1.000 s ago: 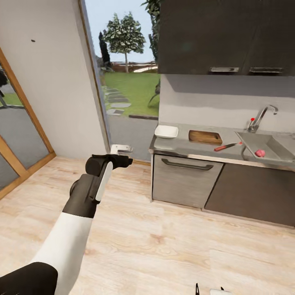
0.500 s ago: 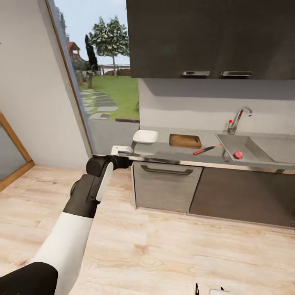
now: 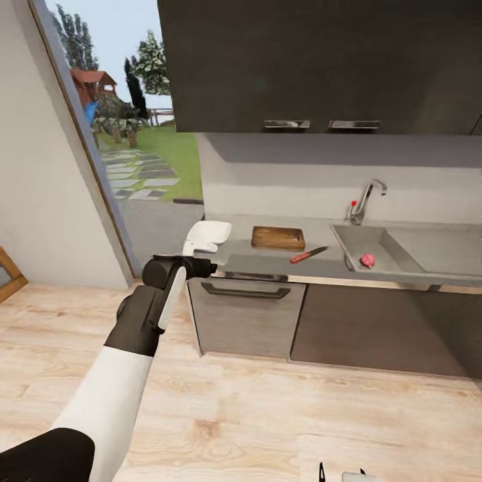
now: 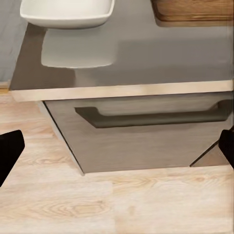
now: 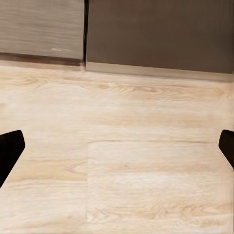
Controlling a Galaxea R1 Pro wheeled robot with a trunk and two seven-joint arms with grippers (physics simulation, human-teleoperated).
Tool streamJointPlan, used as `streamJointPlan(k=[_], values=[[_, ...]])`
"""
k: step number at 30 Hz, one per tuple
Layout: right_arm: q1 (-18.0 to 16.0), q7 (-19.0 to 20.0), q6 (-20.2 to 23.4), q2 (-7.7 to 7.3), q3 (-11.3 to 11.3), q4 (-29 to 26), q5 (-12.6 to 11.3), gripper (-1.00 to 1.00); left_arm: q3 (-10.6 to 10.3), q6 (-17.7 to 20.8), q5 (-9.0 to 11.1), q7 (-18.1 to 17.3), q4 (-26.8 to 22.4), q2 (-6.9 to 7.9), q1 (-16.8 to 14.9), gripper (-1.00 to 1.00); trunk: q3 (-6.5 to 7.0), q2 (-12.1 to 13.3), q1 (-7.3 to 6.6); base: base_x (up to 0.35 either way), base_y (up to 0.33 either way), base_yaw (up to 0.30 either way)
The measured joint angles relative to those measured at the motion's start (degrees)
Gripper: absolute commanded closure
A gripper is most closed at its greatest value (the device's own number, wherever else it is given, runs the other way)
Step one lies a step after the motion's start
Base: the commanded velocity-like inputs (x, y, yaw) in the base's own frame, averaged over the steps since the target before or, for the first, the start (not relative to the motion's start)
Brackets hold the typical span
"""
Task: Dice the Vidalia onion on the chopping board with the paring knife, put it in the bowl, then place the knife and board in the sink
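Head view: approach phase, both end effectors open and empty, nothing grasped yet.
Vidalia onion [image 3: 367, 260] sits in the sink [image 3: 402, 235] basin; paring knife [image 3: 308, 254] lies on the bench [image 3: 321, 266] between chopping board [image 3: 278, 237] and sink, bowl [image 3: 213, 231] at the bench's end. Left end effector [image 3: 199, 244] held out short of the bench, right end effector [image 5: 117, 146] over the floor. Onion looks round, firm, likely slick: pinch across its widest part.
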Motion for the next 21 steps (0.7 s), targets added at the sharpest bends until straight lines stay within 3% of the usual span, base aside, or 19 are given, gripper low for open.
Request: streamJointPlan(k=[21], values=[[0.00, 0.00, 0.04, 0.13, 0.05, 0.17, 0.00, -1.00, -0.01, -0.05, -0.08, 0.01, 0.41, 0.00, 0.00, -1.00, -1.30, 0.00, 0.01, 0.212, -0.266, 0.000]])
